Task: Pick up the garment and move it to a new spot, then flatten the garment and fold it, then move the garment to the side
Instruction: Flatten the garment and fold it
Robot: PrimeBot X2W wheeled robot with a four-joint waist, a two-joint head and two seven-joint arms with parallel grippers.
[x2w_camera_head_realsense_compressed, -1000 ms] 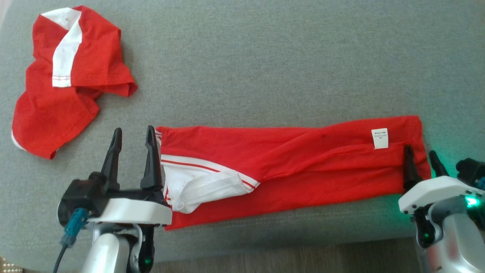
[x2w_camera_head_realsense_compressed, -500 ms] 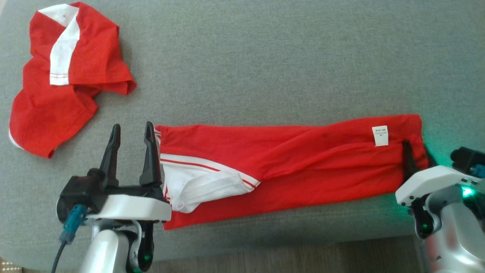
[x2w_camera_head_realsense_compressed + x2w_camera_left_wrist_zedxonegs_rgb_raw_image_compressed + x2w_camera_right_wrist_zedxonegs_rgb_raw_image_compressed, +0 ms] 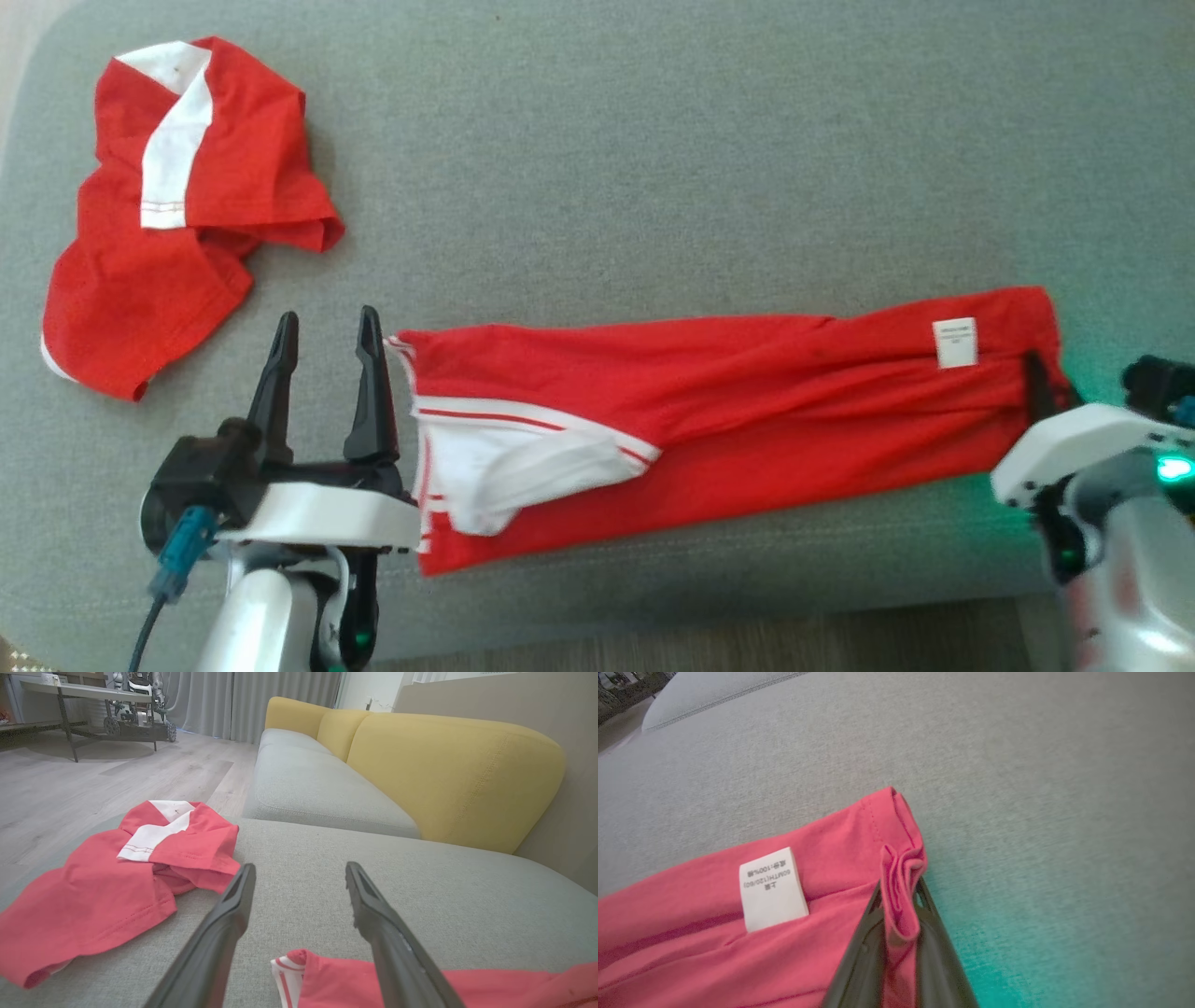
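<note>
The garment (image 3: 728, 411) is red with white trim, folded into a long strip across the grey sofa seat (image 3: 653, 168). My right gripper (image 3: 1046, 375) is shut on its right end, just past the white label (image 3: 954, 342). In the right wrist view a bunched red fold (image 3: 899, 891) is pinched between the two dark fingers of the right gripper (image 3: 899, 887), beside the label (image 3: 770, 889). My left gripper (image 3: 329, 317) stands open just left of the garment's white-trimmed left end and holds nothing. In the left wrist view that end (image 3: 327, 980) lies below the open left gripper (image 3: 299, 870).
A second red and white cloth (image 3: 177, 215) (image 3: 117, 882) lies crumpled at the seat's far left, also ahead-left of the left fingers. Yellow back cushions (image 3: 444, 774) rise behind the seat. The seat's front edge (image 3: 653, 607) meets wood floor close to both arms.
The right gripper's fingers have closed on the garment's right end. The head view has shifted a little; the left gripper stays open beside the left end.
</note>
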